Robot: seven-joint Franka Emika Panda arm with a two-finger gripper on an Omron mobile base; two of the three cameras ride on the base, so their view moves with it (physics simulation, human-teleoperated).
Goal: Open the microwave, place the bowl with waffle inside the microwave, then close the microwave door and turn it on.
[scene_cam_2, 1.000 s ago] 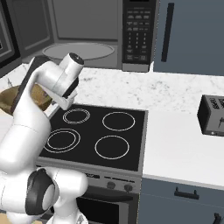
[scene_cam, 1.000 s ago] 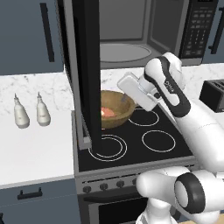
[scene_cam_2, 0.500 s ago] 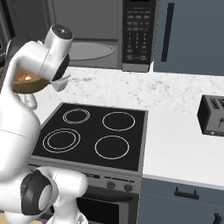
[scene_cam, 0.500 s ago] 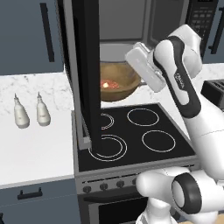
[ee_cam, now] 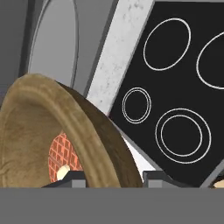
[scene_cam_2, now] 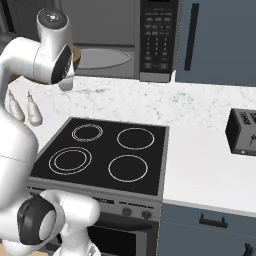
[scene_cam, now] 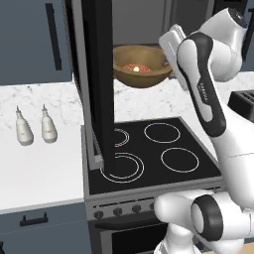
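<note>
The brown wooden bowl point(scene_cam: 139, 67) hangs in the air above the back of the cooktop, level with the open front of the microwave point(scene_cam_2: 156, 37). The reddish waffle point(scene_cam: 135, 68) lies inside it. My gripper point(scene_cam: 167, 62) is shut on the bowl's right rim. In the hand view the bowl point(ee_cam: 94, 131) fills the lower left, its rim between the two fingertips of the gripper point(ee_cam: 114, 178), and the waffle point(ee_cam: 63, 153) shows inside. The microwave door point(scene_cam: 99, 74) stands swung open, edge-on, left of the bowl. The grey cavity and glass plate point(scene_cam_2: 102, 57) show behind my arm.
The black cooktop point(scene_cam: 149, 149) with four rings lies below the bowl. Two pale bottles point(scene_cam: 22, 130) point(scene_cam: 48, 126) stand on the white counter at left. A black toaster point(scene_cam_2: 242, 132) sits on the counter at right. The keypad strip point(scene_cam_2: 157, 35) is right of the cavity.
My arm has lifted the bowl with the waffle from just above the cooktop up to the height of the microwave opening. The door has stayed open.
</note>
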